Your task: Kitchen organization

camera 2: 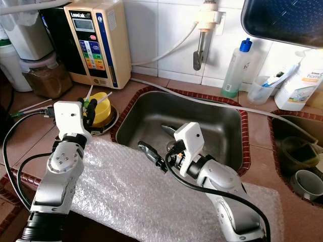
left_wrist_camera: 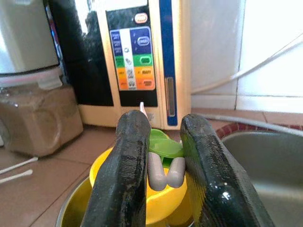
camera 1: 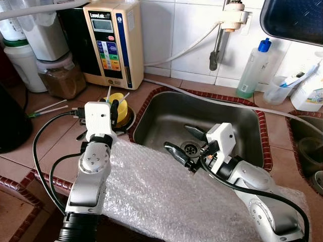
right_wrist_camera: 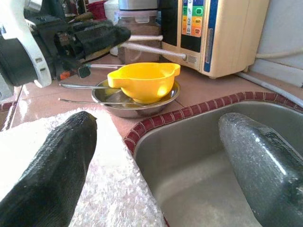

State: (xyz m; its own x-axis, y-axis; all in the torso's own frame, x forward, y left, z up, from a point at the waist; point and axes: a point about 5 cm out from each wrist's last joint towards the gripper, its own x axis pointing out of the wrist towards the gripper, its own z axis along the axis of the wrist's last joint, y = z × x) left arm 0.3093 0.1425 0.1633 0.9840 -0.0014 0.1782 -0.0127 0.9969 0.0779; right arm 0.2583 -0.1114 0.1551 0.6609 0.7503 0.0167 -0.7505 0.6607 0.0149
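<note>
Left tool (left_wrist_camera: 161, 175): clenched on a green-handled utensil (left_wrist_camera: 165, 147), held above the yellow bowl (right_wrist_camera: 144, 81). In the left wrist view the green part lies crosswise between the two black fingers (left_wrist_camera: 125, 165), with two pale rounded ends hanging below it. From the right wrist view a pale straight rod runs out of the same grip, its long axis roughly level and pointing toward the beige water ionizer (camera 1: 113, 40); whether rod and green part are one item cannot be told.

Yellow bowl: sits inside a shallow steel dish (right_wrist_camera: 111, 101) on the tiled counter (camera 1: 55, 131), just beside the near-left corner of the sink (camera 1: 166, 113). Its pour lip points toward the left arm. Two thin metal utensils rest against the dish rim, extending out over the counter.

Right tool (camera 1: 187, 142): released, fingers spread wide, hovering over the sink at its front edge, near the drain (camera 1: 191, 149), grasping nothing.

Surroundings: a sheet of bubble wrap (camera 1: 166, 201) covers the front of the counter and overlaps the sink's front rim, under both arms. Behind the bowl stand the ionizer, a lidded jar of brown powder (camera 1: 61, 76) and a white container. Two white sticks (camera 1: 48, 107) lie on the counter left of the dish. A hose crosses behind the sink; a blue-capped bottle (camera 1: 252, 68) and a clear cup stand at the wall to the right.
</note>
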